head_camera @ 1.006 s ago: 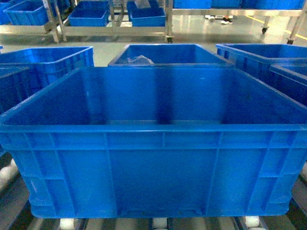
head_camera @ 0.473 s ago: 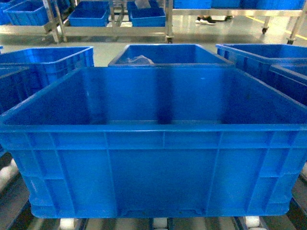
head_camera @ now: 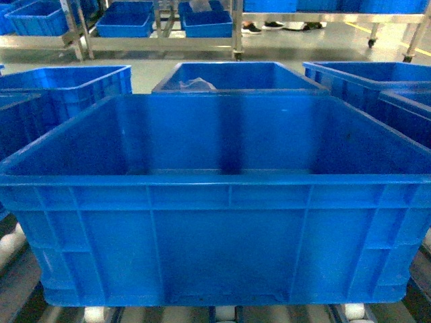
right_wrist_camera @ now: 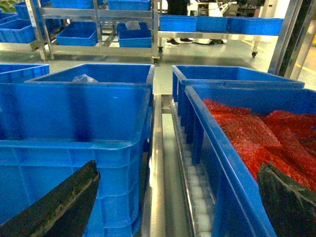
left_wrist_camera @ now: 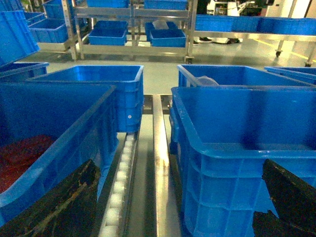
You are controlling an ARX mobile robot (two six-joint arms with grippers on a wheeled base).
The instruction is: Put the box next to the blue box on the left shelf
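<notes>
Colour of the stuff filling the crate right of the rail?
Red contents, clearest in the right wrist view, inside a blue crate.

A grey metal rack [left_wrist_camera: 159, 163] with rows of small white rollers [left_wrist_camera: 118, 190] is seen under the crates. In the head view, the large blue box [head_camera: 215, 202] is set directly on the rollers, and a few of them are visible below its front wall. A second blue crate [head_camera: 236, 75] is placed just behind it on the same lane. In the left wrist view, a metal rail is seen between two lanes, with another blue crate [left_wrist_camera: 54, 143] on the left lane. In the right wrist view, a crate filled with red material [right_wrist_camera: 247, 143] is carried on the right lane, beside a roller row [right_wrist_camera: 195, 190].
</notes>
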